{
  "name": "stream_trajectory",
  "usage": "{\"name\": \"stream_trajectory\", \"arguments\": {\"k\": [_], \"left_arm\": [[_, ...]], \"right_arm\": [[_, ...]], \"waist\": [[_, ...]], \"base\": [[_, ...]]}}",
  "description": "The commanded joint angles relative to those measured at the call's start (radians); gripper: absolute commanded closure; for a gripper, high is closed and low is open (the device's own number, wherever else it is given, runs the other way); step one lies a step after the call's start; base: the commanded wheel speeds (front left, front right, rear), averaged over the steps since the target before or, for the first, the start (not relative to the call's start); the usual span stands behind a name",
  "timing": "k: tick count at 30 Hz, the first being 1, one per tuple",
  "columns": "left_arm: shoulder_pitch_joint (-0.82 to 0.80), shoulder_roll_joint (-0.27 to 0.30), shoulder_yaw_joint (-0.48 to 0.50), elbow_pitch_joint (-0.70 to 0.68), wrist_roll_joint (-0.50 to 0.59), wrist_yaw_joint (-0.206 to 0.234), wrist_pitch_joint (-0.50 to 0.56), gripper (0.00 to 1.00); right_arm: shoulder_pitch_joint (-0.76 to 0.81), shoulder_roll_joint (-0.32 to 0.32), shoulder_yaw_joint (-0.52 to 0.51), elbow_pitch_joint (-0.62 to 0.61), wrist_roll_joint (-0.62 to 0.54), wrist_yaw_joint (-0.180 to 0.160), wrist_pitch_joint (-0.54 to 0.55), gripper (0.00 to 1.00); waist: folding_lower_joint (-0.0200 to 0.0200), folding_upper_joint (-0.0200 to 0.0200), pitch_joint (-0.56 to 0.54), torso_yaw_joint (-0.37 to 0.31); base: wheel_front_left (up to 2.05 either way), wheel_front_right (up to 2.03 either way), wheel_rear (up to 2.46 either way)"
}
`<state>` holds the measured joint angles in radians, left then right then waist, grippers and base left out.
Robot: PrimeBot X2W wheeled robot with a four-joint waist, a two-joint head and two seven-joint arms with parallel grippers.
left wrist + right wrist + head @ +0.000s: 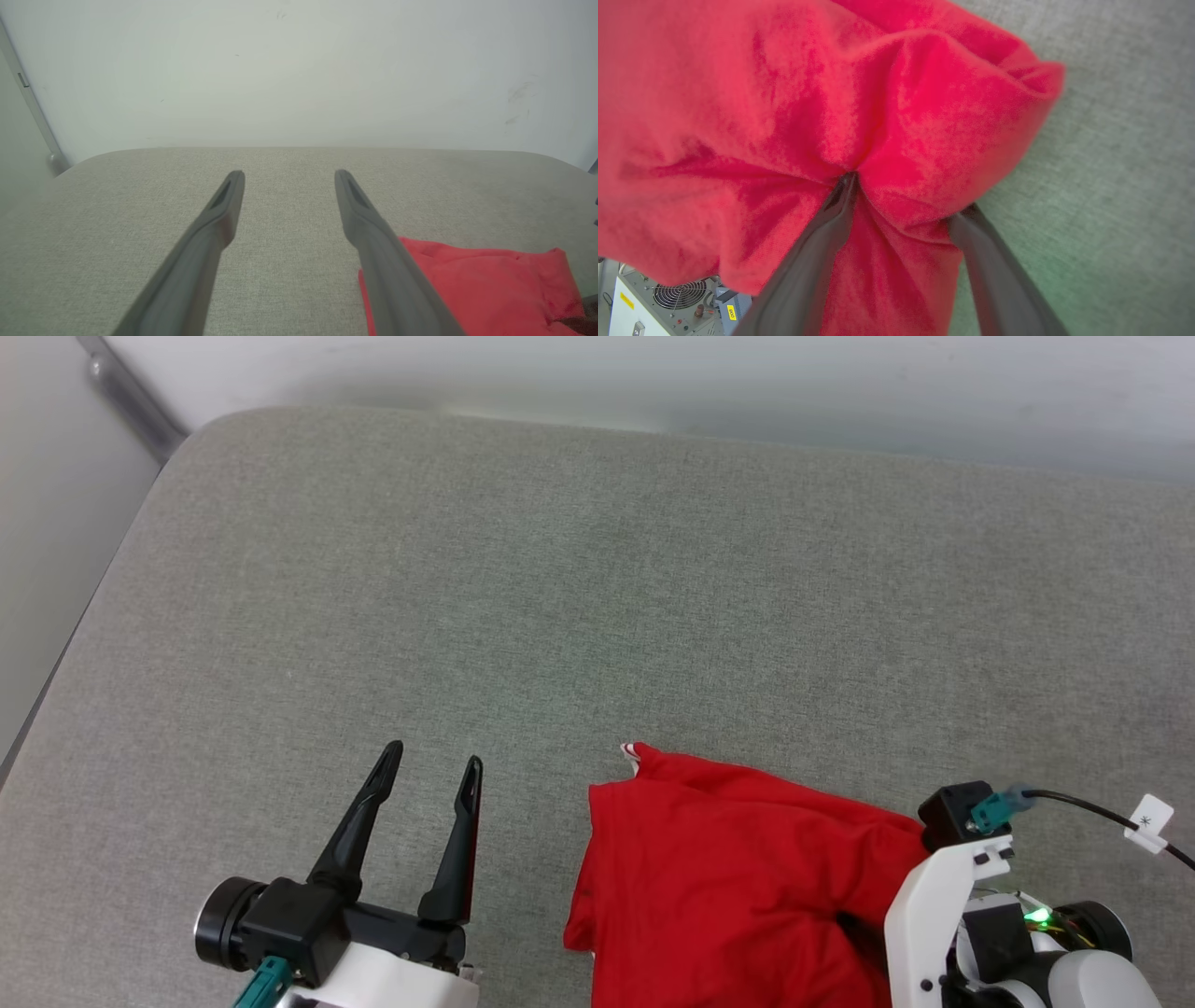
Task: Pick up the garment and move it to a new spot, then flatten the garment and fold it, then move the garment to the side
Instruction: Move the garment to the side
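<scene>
Red cloth bunches between the right gripper's [906, 196] two dark fingers, which stand wide apart with their tips buried in the garment [784, 93]. Only its wrist view reveals this, along with a white box with a fan grille [668, 298] at 7 o'clock. From the head, the garment lies crumpled at 5 o'clock on the grey fabric pad [560, 569]. The left gripper [434, 756], at 7 o'clock, is spread and empty, near the garment's edge.
</scene>
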<state>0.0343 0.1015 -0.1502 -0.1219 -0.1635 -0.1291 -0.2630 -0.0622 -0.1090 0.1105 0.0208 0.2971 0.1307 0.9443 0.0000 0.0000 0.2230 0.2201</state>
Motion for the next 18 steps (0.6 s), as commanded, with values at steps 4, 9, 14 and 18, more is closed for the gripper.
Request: {"name": "stream_trajectory", "arguments": {"k": [4, 9, 14, 18], "left_arm": [[-0.012, 0.001, -0.006, 0.009, 0.008, -0.001, -0.002, 0.00], [-0.007, -0.001, -0.015, 0.012, -0.005, -0.001, -0.002, 0.00], [-0.025, -0.007, -0.028, 0.009, -0.005, -0.001, -0.002, 0.00], [-0.041, -0.010, -0.048, 0.007, -0.002, -0.001, -0.002, 0.00]], "right_arm": [[0.004, 0.000, 0.048, 0.085, -0.025, 0.000, -0.030, 0.96], [-0.038, -0.048, 0.079, 0.070, -0.046, -0.001, -0.069, 1.00], [-0.114, -0.181, 0.164, -0.015, -0.084, -0.001, -0.100, 1.00], [-0.174, -0.325, 0.243, -0.078, -0.110, -0.001, -0.107, 1.00]], "waist": [[0.0000, 0.0000, -0.003, 0.001], [0.0000, 0.0000, -0.019, -0.037], [0.0000, 0.0000, -0.016, -0.109], [0.0000, 0.0000, 0.002, -0.185]], "base": [[0.00, 0.00, 0.00], [0.00, 0.00, 0.00], [0.00, 0.00, 0.00], [0.00, 0.00, 0.00]]}}
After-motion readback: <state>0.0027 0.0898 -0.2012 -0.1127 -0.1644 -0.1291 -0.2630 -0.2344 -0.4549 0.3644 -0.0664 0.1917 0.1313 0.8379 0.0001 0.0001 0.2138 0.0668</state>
